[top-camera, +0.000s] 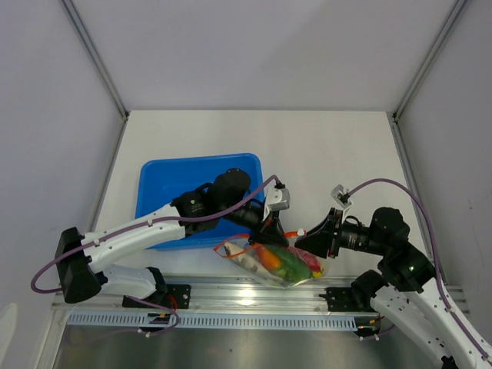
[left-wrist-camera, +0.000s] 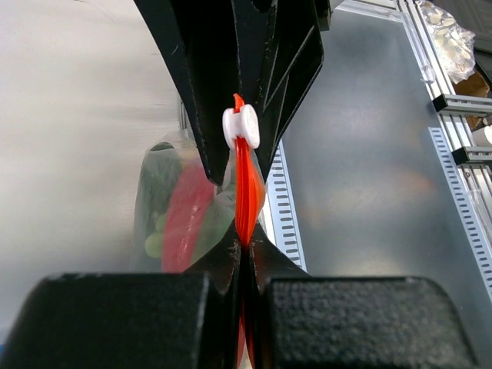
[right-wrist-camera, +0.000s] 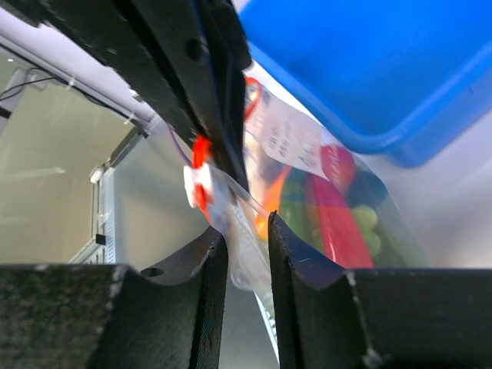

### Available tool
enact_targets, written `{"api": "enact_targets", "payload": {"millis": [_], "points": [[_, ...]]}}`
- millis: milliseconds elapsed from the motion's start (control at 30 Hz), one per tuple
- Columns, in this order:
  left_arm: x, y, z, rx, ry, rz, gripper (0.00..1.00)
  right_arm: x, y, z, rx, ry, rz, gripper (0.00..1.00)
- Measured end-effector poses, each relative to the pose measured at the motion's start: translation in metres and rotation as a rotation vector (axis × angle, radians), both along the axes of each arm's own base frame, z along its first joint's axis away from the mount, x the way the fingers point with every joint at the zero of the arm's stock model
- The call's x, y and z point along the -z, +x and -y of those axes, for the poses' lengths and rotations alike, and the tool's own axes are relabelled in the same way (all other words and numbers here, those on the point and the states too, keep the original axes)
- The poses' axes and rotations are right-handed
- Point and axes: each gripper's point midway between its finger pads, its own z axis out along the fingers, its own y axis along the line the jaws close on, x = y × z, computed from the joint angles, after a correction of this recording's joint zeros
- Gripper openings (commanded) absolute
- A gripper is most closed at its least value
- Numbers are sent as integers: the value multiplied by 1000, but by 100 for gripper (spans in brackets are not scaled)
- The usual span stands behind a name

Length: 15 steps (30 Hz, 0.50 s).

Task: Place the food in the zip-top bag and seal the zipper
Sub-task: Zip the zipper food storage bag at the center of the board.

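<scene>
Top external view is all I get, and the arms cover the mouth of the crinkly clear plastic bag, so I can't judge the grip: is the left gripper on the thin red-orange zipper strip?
Observer: Yes, the left wrist view shows the left gripper shut on the thin red-orange zipper strip.
Operator: And the right gripper?
Observer: The right wrist view shows its fingers standing apart, with film of the crinkly clear plastic bag between them.

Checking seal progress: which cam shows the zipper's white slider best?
Left wrist. The white slider sits mid-frame, sharp and unobstructed, riding the red-orange zipper. The right wrist view shows it smaller and blurred, left of centre. The top external view shows only a short orange piece of the strip between the arms, and the slider is just a tiny white spot.
</scene>
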Motion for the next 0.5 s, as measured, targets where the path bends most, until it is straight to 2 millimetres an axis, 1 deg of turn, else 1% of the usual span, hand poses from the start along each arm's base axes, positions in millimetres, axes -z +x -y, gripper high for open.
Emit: {"api": "enact_targets", "payload": {"millis": [100,167,233,267,300,333,367,500], "points": [[-1,0,1,-3,-4,-7,1,-7,-1,-4,-25,26,19,29],[-2,0,1,-4,-4,-11,1,-10,-2,-5,-39,36,25,27],[-2,0,1,-5,-4,-14,1,-12,-3,-6,-50,43,30,22],[-2,0,1,-6,-3,-16,1,-13,-3,-7,-56,47,31,18],[-2,0,1,-6,-3,-17,0,-14,-3,-8,-61,50,32,8],[-2,0,1,-7,-3,-17,1,-15,-3,-8,-66,53,35,5],[-2,0,1,-6,-3,-17,3,-15,-3,-9,-71,56,32,1],[-2,-1,1,-3,-3,-18,17,-11,-1,-11,-72,53,18,0]]}}
